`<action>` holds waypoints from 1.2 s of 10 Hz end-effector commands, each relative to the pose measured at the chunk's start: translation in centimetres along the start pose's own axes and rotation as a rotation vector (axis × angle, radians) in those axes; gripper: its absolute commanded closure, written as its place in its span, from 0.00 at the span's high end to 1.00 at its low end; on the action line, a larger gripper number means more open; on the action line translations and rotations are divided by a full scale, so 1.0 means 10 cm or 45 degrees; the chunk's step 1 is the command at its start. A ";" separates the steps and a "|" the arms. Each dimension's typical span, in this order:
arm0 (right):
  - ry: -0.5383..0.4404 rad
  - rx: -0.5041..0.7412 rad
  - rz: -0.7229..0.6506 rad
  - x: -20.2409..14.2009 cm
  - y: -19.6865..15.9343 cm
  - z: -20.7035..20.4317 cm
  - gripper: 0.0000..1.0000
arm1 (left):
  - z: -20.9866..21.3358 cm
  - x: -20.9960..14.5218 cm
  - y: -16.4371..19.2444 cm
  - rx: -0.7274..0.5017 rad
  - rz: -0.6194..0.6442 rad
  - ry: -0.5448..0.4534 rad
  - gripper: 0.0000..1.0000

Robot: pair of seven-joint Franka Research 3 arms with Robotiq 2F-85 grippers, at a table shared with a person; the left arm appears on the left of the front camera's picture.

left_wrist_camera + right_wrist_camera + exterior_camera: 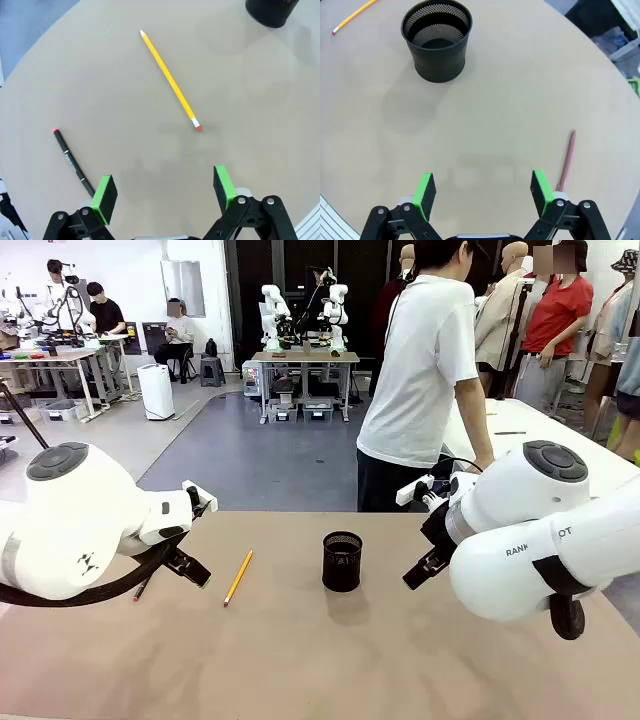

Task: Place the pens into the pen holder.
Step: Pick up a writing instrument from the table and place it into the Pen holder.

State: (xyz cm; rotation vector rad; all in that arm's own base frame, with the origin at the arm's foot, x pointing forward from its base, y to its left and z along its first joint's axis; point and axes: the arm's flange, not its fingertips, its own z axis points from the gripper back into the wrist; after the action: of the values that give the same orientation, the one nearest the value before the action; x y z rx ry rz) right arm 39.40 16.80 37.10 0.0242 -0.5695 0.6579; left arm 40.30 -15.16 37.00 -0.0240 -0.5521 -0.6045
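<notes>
The left fingers (104, 196) are spread wide and empty above the bench (260, 110), touching nothing. Nearest them is the black pen (72, 161) with the red tip. It lies flat, its near end just beside the outer face of one pad and outside the gap, so a grasp would likely need a sideways shift first. Ahead of the gap the yellow pencil (170, 80) slants away, eraser end nearer the fingers and point farther. Beyond it, off to the other finger's side, stands the pen holder (272, 10), well apart from both.

The right fingers (424, 192) are likewise parted and hold nothing. The dark brownish-red pen (567, 160) lies flat just outside one pad, running away from it. Well ahead, on the other finger's side, the holder stands upright with its mouth open and nothing visible inside.

All three pens lie on the bench, so the task looks barely begun. The holder sits between the arms, probably so either can reach it, and each arm hovers by the pens on its own side, fingers wide, ready to descend. Farthest off, a person (420, 370) stands at the far edge, away from the pens.
</notes>
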 end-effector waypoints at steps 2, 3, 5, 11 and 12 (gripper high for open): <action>0.000 0.000 0.000 0.00 0.00 0.00 1.00 | 0.00 0.00 0.00 0.000 0.000 0.000 1.00; 0.000 0.000 0.000 0.00 0.00 0.00 1.00 | 0.00 0.00 0.00 0.000 0.000 0.000 1.00; 0.000 0.000 0.000 0.00 0.00 0.00 1.00 | 0.00 0.00 0.00 0.000 0.000 0.000 1.00; 0.000 0.000 0.000 0.00 0.00 0.00 1.00 | 0.00 0.00 0.00 0.000 0.000 0.000 1.00; 0.000 0.000 0.000 0.00 0.00 0.00 1.00 | 0.00 0.00 0.00 0.000 0.000 0.000 1.00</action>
State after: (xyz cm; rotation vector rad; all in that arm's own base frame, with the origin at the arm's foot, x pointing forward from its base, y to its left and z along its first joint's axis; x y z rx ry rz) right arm 39.40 16.81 37.10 0.0236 -0.5695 0.6586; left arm 40.30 -15.16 37.00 -0.0242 -0.5520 -0.6041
